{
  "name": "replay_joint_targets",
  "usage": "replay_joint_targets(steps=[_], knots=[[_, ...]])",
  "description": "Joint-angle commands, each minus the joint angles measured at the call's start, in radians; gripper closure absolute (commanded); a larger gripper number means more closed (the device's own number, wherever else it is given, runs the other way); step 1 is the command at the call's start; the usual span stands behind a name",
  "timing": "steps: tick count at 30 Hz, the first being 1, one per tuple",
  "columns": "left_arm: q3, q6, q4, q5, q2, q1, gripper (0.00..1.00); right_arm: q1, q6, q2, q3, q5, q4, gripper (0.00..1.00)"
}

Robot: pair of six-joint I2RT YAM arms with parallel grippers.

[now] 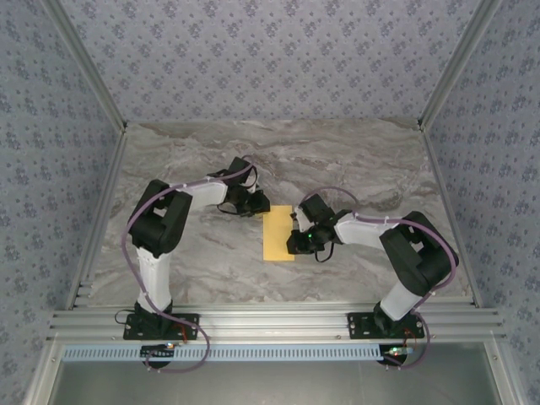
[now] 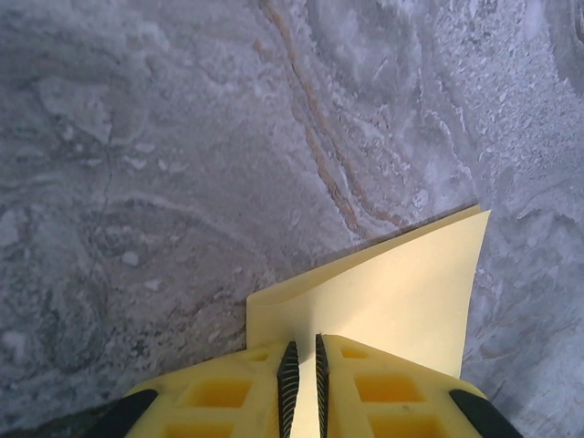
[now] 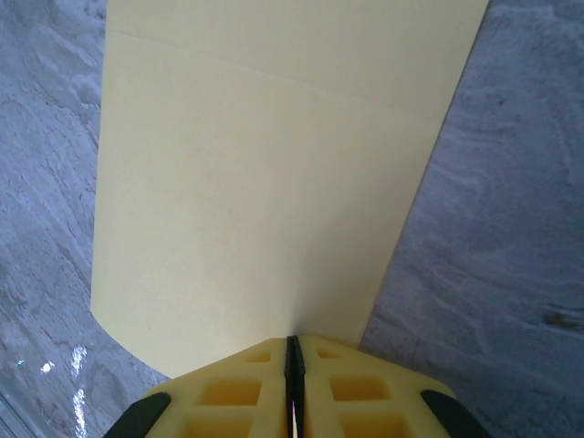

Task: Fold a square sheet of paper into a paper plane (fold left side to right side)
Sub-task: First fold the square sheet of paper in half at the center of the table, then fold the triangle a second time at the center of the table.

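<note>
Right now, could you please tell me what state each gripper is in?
Left gripper: jaws partly open at the thin yellow-orange folded paper sheet.
Right gripper: jaws closed on the same sheet.

The top external camera sits high above and behind the arm bases (image 1: 160, 323). It looks down and forward over the whole tabletop (image 1: 202, 278) from well back, so the square sheet of paper (image 1: 278, 239) appears small near the middle. The left wrist camera looks along the left pincer (image 2: 302, 351), very close and low, at the sheet's far left corner, while the right wrist camera looks past the right pincer (image 3: 293, 347), equally close, across most of the sheet from its right edge. All three views share that sheet and the marbled surface beside it.
</note>
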Motion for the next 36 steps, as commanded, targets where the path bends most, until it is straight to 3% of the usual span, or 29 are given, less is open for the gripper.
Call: replay_joint_targets(steps=[1,9,15,20,24,29,36], knots=[[0.069,0.053,-0.003,-0.178,0.073,0.077,0.82,0.002,0.021,0.04,-0.069,0.052,-0.164,0.87],[0.22,0.079,-0.084,-0.187,0.137,0.091,0.81,0.006,0.034,0.038,-0.075,0.058,-0.156,0.87],[0.168,0.085,-0.059,-0.149,0.011,0.093,0.78,0.005,0.065,-0.043,-0.074,-0.005,-0.024,0.82],[0.033,0.058,-0.016,-0.099,-0.197,0.093,0.74,-0.011,0.087,-0.193,-0.07,0.004,0.1,0.59],[-0.099,-0.004,0.064,-0.003,-0.284,0.068,0.73,-0.03,0.05,-0.28,-0.056,0.08,0.057,0.45],[-0.172,-0.064,0.183,0.057,-0.236,-0.017,0.74,-0.043,-0.007,-0.342,-0.05,0.18,-0.053,0.33],[-0.093,-0.064,0.161,0.001,-0.102,-0.064,0.74,-0.068,0.025,-0.373,-0.097,0.146,-0.046,0.22]])
